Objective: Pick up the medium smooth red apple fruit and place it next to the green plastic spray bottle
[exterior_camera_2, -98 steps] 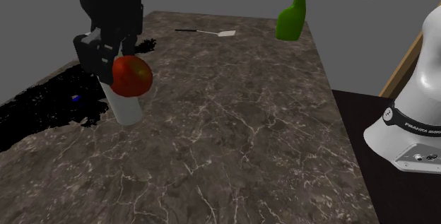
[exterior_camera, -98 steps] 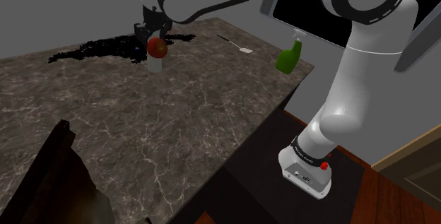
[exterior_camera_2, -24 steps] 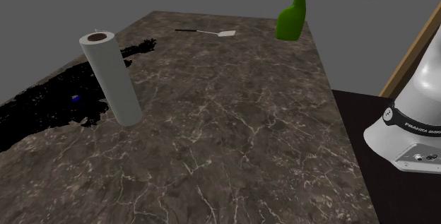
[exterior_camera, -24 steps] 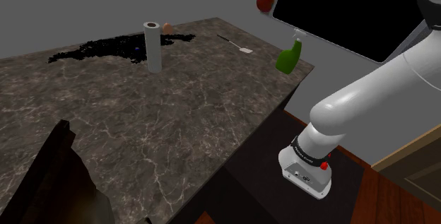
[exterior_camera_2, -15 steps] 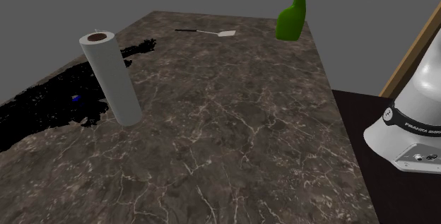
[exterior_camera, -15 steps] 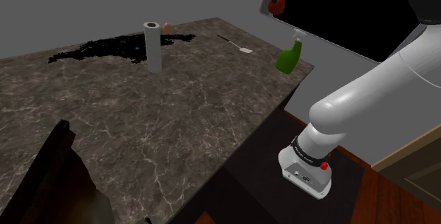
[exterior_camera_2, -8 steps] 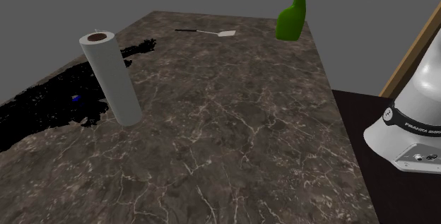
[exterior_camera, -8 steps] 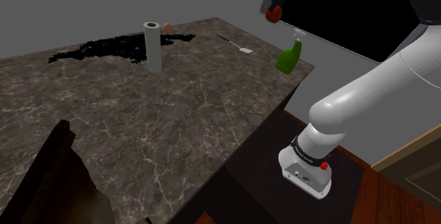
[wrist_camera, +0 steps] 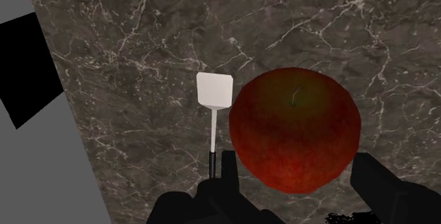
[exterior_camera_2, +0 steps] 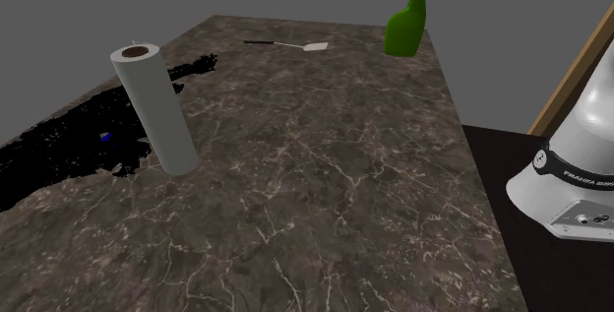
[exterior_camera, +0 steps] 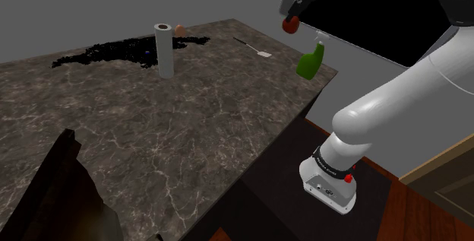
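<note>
Red apple point(wrist_camera: 295, 129), green spray bottle point(exterior_camera_2: 404, 25), grey roll point(exterior_camera_2: 162, 113), white spatula point(wrist_camera: 215, 90), small orange fruit, dark brown countertop point(exterior_camera_2: 325, 182) veined in white.

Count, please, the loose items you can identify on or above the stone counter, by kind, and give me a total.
red apple, held in the hand: 1
green spray bottle: 1
paper towel roll: 1
white spatula: 1
small orange fruit: 1
Total: 5

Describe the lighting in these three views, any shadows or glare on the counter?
Shoulder view: dim and flat; the paper roll casts no clear shadow on the counter. Second exterior view: equally even, with no hard glare on the stone or on the green spray bottle. Wrist view: the apple is evenly lit, without a bright highlight.
</note>
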Robot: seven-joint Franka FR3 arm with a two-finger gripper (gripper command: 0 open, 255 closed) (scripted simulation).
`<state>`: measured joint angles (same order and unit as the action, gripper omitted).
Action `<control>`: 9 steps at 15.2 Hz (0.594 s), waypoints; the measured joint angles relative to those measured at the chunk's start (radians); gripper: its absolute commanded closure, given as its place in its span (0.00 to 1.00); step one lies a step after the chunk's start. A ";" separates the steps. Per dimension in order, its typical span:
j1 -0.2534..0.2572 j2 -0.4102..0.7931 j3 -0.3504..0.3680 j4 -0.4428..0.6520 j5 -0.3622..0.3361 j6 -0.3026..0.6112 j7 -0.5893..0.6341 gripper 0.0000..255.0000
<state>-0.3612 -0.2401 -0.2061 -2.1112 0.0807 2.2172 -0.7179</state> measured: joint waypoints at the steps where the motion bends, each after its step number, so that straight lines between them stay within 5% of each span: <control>1: 0.000 0.003 -0.001 -0.009 0.002 0.012 -0.003 1.00; 9: 0.003 0.025 -0.004 -0.100 0.015 0.124 -0.019 1.00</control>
<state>-0.3578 -0.2150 -0.2103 -2.2110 0.0960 2.3411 -0.7365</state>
